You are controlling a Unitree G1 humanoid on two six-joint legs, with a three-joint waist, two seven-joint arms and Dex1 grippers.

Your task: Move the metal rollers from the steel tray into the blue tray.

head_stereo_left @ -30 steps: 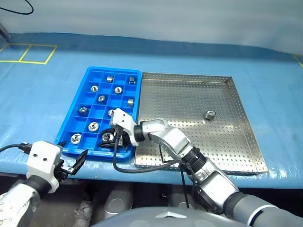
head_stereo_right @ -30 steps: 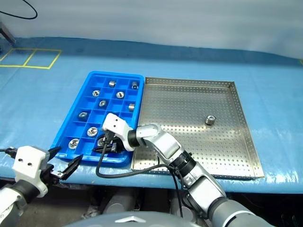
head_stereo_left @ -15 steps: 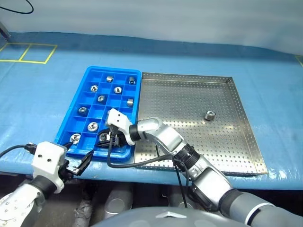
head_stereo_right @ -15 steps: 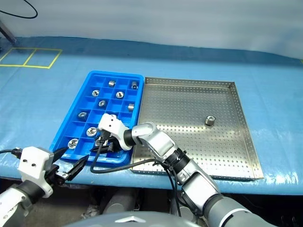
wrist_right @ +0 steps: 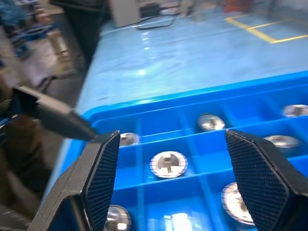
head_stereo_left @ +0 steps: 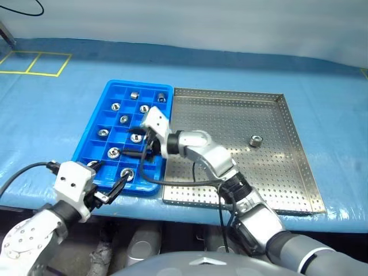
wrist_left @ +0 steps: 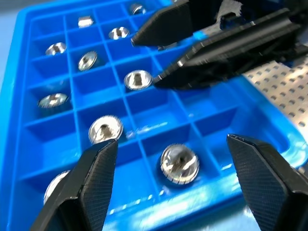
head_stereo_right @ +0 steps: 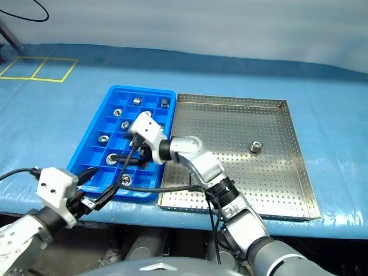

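The right gripper (head_stereo_left: 138, 154) hangs over the blue tray (head_stereo_left: 109, 92), jaws apart and holding nothing. A roller (head_stereo_left: 127, 173) lies in the compartment near the tray's 5 o'clock corner. The step in hand looks like the withdrawal: lift clear of the dividers, then swing toward the last roller (head_stereo_left: 255, 139) at 3 o'clock in the steel tray (head_stereo_left: 299, 144). The left gripper (head_stereo_left: 112, 185) is moving at the tray's near edge, jaws wide, empty.

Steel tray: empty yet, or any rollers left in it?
Not empty: one roller still sits on the steel tray, toward its right side.
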